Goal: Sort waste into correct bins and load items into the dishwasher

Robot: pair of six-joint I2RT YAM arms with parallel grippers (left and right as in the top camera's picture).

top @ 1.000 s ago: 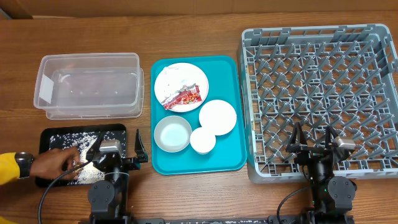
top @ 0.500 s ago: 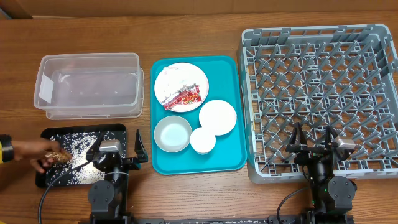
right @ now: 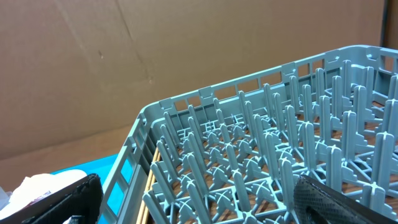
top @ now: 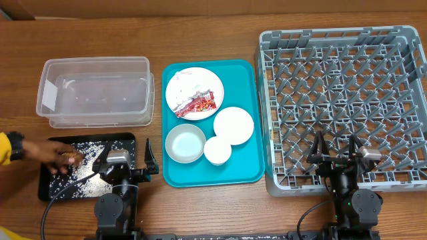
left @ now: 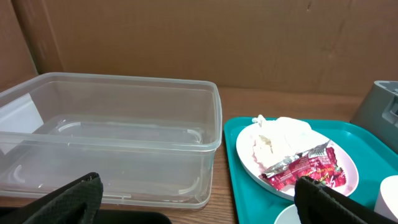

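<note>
While left gripper (top: pixel 127 155) and right gripper (top: pixel 335 147) are idling open, empty,
the red wrapper (top: pixel 197 103) on the teal tray (top: pixel 247 170)'s plate (top: pixel 215 85) is looking light, crinkly, slippery; pinching its raised edge seems safest.

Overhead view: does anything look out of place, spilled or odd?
Yes. A person's hand reaches in from the left edge of the picture into the black tray, at a brown lump among loose rice grains scattered over the tray floor. A human hand in the robot's workspace is unusual. Nothing else looks askew.

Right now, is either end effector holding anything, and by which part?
Nothing held: left end effector and right end effector both stand open and empty.
</note>
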